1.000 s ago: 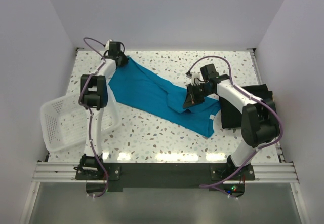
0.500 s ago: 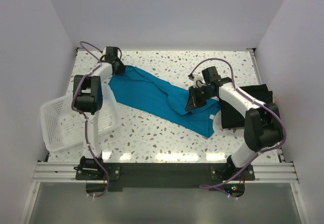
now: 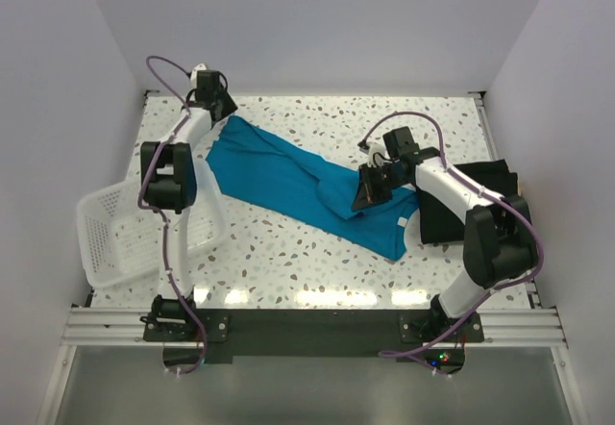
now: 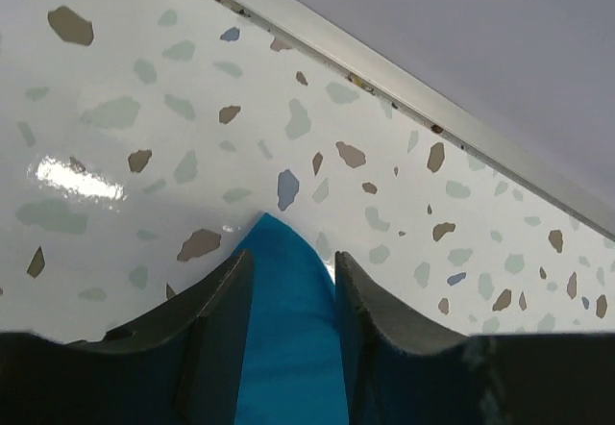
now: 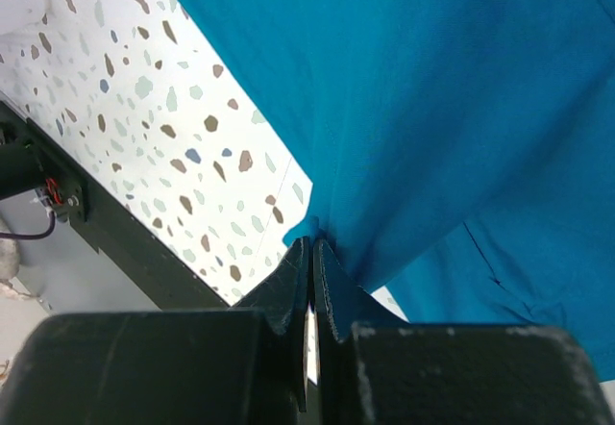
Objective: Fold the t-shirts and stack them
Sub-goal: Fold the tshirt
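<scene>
Teal t-shirt [image 3: 288, 180] lies slantwise from ten o'clock toward four o'clock on the table [image 3: 384, 117]; black t-shirt [image 3: 440, 221] sits at three o'clock; left gripper [image 4: 290, 262] stands parted astride the teal corner, holding nothing; right gripper [image 5: 312, 247] pinches a teal fold near centre; best, I judge, to draw that fold low and flat, without bunching; no writing is readable.

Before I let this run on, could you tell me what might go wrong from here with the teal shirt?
1. The left hand stands open around the far corner of the teal t-shirt; only the right hand pinches it, so a pull could drag it askew.
2. The right arm reaches over the black t-shirt and might rumple it.
</scene>
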